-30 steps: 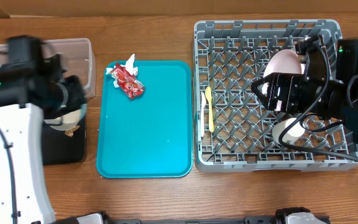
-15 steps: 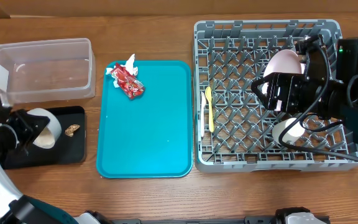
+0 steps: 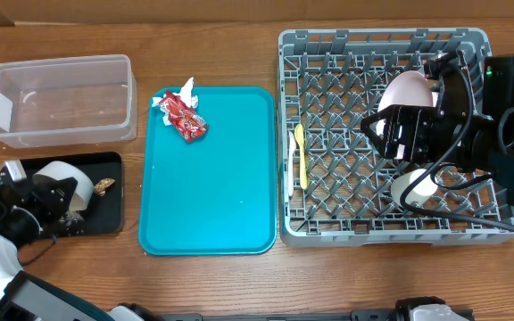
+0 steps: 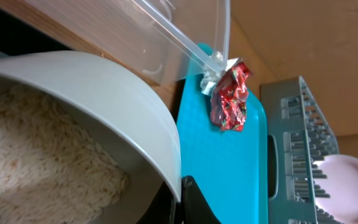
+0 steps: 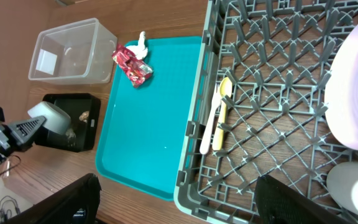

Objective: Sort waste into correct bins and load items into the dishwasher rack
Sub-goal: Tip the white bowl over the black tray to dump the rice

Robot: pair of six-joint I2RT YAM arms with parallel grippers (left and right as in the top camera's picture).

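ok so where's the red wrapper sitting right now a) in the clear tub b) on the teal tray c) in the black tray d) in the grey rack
b, the red wrapper lies on the teal tray, at the corner nearest the clear tub but outside it.

Overhead: right arm (image 3: pixel 435 134) covers part of pale plate (image 3: pixel 406 89) and rack (image 3: pixel 328 53). Left wrist: bowl (image 4: pixel 104 81) cropped by frame edges; left claw's tips visible at its rim.
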